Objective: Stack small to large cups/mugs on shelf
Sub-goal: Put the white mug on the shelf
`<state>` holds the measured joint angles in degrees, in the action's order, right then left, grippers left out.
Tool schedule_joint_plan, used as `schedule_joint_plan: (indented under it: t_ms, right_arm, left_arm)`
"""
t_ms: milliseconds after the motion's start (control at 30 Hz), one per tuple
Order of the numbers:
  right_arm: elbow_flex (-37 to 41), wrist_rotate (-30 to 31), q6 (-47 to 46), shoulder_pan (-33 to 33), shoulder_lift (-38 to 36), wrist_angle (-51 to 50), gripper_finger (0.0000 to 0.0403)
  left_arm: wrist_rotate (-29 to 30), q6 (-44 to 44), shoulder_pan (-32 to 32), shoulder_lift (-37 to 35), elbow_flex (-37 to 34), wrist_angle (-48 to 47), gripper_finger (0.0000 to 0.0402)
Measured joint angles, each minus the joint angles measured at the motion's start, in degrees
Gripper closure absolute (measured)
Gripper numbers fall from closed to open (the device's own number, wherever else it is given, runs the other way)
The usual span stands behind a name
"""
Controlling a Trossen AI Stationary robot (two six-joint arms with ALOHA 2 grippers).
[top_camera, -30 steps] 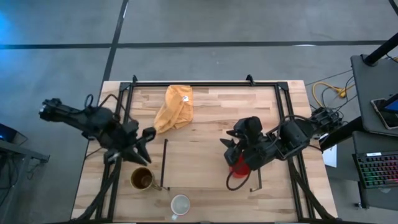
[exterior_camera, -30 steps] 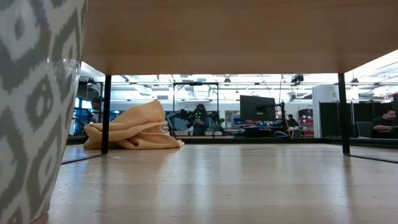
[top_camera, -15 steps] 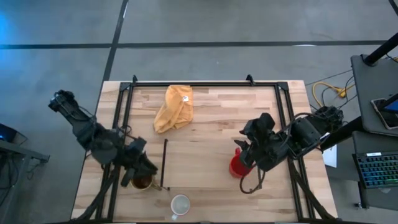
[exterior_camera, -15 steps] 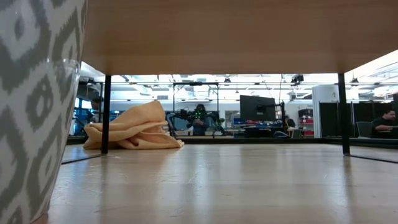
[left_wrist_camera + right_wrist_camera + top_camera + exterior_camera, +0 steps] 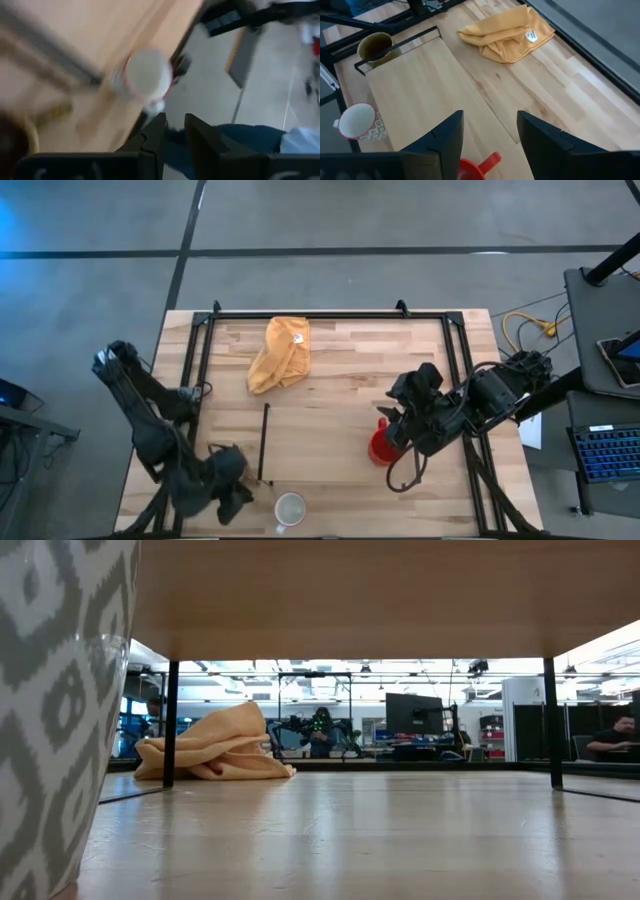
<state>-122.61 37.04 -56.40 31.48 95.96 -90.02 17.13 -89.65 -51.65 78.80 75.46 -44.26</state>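
Three rigid mugs to nest on the shelf; none is gripped at this moment.

High view: the red mug stands on the shelf beside the right claw; the white mug is at the bench front edge, and the left claw hides the spot where the brown-gold one should be. Low view: smooth wood under the shelf, a soft cloth, an office room behind. Left wrist view: fingers slightly apart, empty, with the white mug ahead. Right wrist view: fingers wide apart above the red mug; the brown-gold mug is at the shelf's far rail. The mugs look hard, glazed, probably slippery and breakable; I would grip the rim wall, not the handle.
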Motion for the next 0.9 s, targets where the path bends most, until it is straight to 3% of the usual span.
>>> schedule_joint_plan:
  t_ms: [133, 300, 567, 667, 900]
  right_arm:
    - [0.00, -1.17, -0.13, 0.00, 0.00, 0.00, 0.0225]
    - [0.00, -1.25, 0.05, 0.00, 0.00, 0.00, 0.0225]
    - [0.03, -1.06, 1.25, 0.00, 0.00, 0.00, 0.0225]
    - [0.03, -1.04, 1.42, 0.06, -0.01, 0.00, 0.0225]
    - [0.05, -1.04, 1.57, 0.24, -0.20, 0.00, 0.0225]
  left_arm:
    - [-1.25, -9.39, -2.13, 3.73, 1.46, 0.41, 0.0345]
    - [-0.32, -13.42, -2.58, 7.69, 3.98, 1.93, 0.0345]
    - [0.40, -10.07, -2.32, 13.21, 4.70, 9.04, 0.0345]
    - [1.80, -6.47, -2.01, 13.48, 4.66, 9.78, 0.0345]
    - [5.90, -8.92, -1.87, 12.25, 4.63, 10.03, 0.0345]
